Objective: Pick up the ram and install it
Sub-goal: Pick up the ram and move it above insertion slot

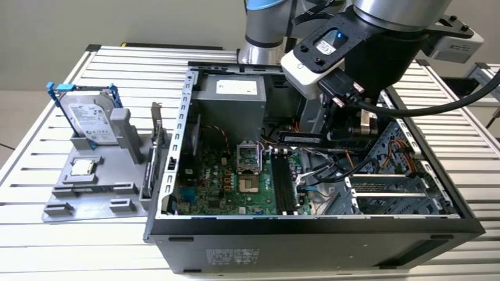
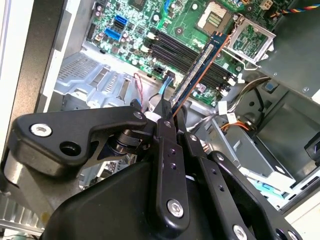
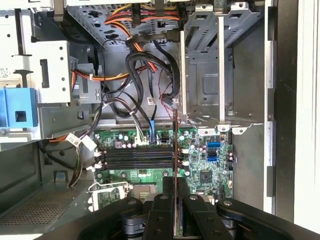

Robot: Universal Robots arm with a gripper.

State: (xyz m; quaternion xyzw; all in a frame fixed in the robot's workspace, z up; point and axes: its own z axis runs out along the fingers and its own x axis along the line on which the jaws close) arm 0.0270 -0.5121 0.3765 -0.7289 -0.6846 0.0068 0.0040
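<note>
The ram [image 2: 197, 70] is a slim dark stick, and my gripper [image 2: 167, 114] is shut on the middle of it. It hangs in the air inside the open computer case [image 1: 312, 225], above the motherboard [image 1: 226, 181]. In the exterior view the ram [image 1: 301, 138] lies level under my wrist, just past the far end of the black memory slots [image 1: 283, 187]. The first wrist view shows the ram [image 3: 175, 145] edge-on, running from between my fingers [image 3: 164, 197] across the slots [image 3: 135, 157]. In the second wrist view the slots [image 2: 185, 52] are empty.
A grey holder [image 1: 93, 199] on the exterior view's left carries a hard drive in a blue frame [image 1: 86, 120], a square chip [image 1: 82, 168] and a card with a metal bracket [image 1: 160, 146]. Inside the case are a power supply [image 1: 234, 96], loose cables [image 3: 150, 65] and drive cages [image 1: 390, 187].
</note>
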